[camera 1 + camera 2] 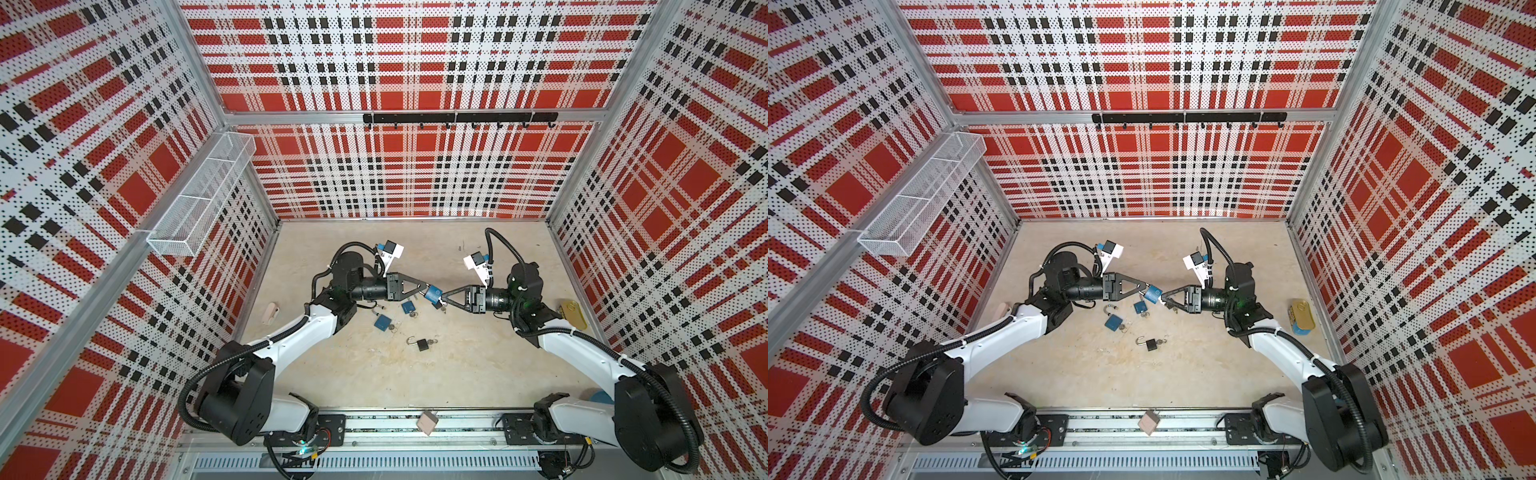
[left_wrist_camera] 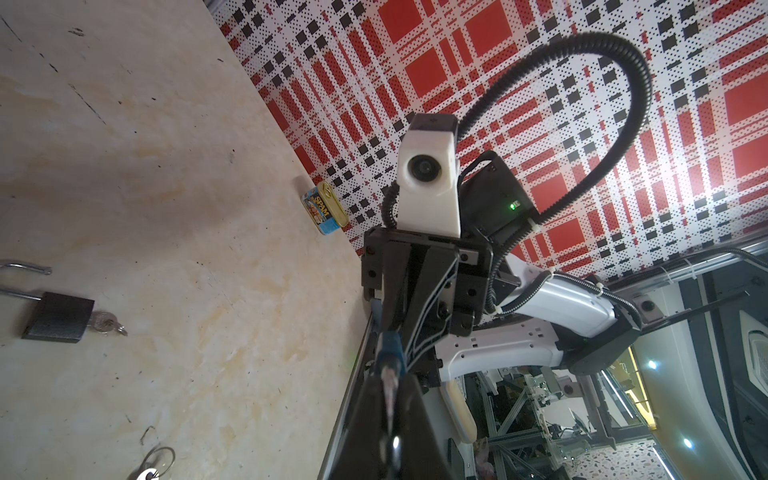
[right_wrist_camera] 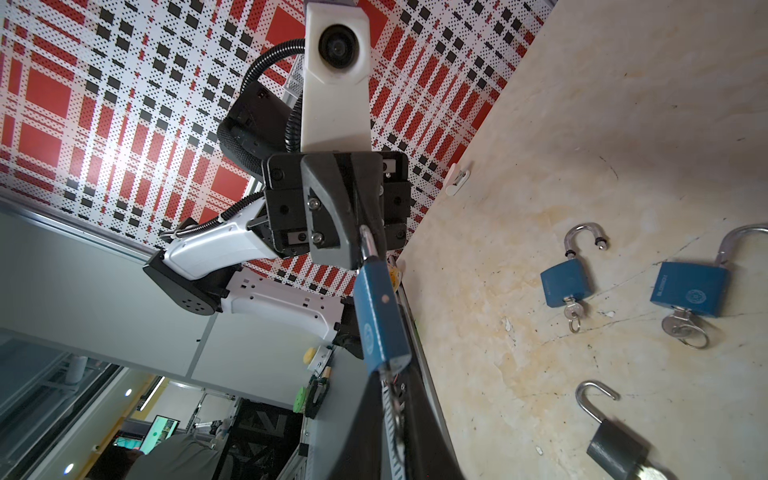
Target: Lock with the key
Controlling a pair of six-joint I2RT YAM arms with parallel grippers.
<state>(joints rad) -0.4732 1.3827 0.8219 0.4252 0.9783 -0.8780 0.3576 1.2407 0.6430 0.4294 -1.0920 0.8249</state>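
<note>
Right gripper (image 3: 392, 386), nearest the lens, has jaws close about the key (image 3: 390, 374), grip uncertain; left gripper (image 1: 424, 287) pinches the shackle (image 3: 368, 245) of the blue padlock (image 3: 380, 316), aloft between the arms; likely heavy, stiff, slick; take the key's flat head.

A blue padlock (image 1: 433, 293) hangs in mid-air above the table (image 1: 478, 365). Its steel shackle (image 3: 368, 245) is pinched in the left gripper (image 1: 424, 289), and its body is turned edge-up, base toward the right gripper (image 1: 443, 296). That gripper's fingertips meet on the key (image 3: 390, 376) seated in the keyhole, and a ring (image 1: 443, 308) dangles below. Beneath lie two more blue padlocks (image 1: 408, 307) (image 1: 381, 322) and two black padlocks (image 1: 422, 344), flat, shackles swung open, keys inserted.
</note>
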